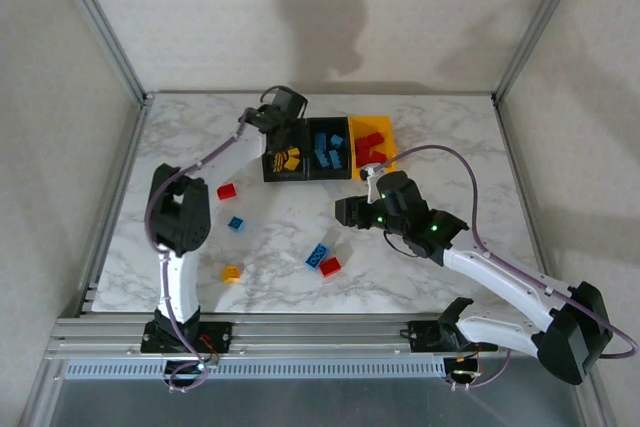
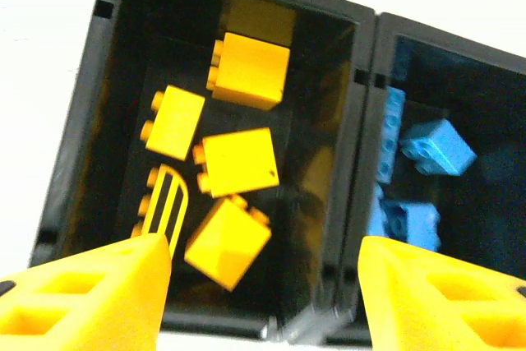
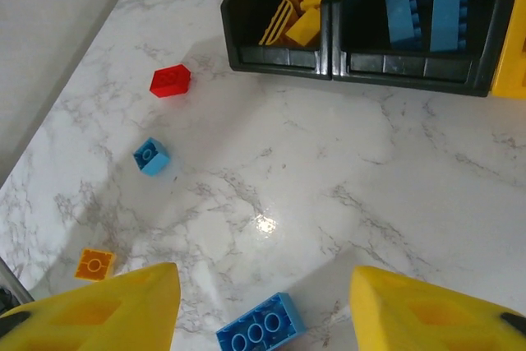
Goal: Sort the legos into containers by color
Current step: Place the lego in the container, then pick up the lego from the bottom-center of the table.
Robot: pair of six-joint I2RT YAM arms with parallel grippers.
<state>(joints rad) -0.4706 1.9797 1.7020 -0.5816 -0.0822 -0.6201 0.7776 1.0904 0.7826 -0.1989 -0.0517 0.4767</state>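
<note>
Three containers stand joined in a row at the back: a black bin [image 1: 285,178] with several yellow legos [image 1: 291,159], a black bin [image 1: 330,175] with blue legos [image 1: 327,150], and a yellow-orange bin [image 1: 385,127] with red legos [image 1: 370,143]. My left gripper [image 1: 284,132] hovers open above the yellow bricks [image 2: 238,162], its jaws [image 2: 265,285] holding nothing. My right gripper [image 1: 350,212] is open well above the table, with a loose blue lego [image 3: 261,330] lying on the marble between and just ahead of its fingertips [image 3: 263,306].
Loose legos lie on the marble: a red one [image 1: 227,191], a small blue one [image 1: 236,223], a yellow one [image 1: 231,273], and a red one [image 1: 330,267] touching the blue one [image 1: 317,256]. Metal frame posts rise at the table's back corners.
</note>
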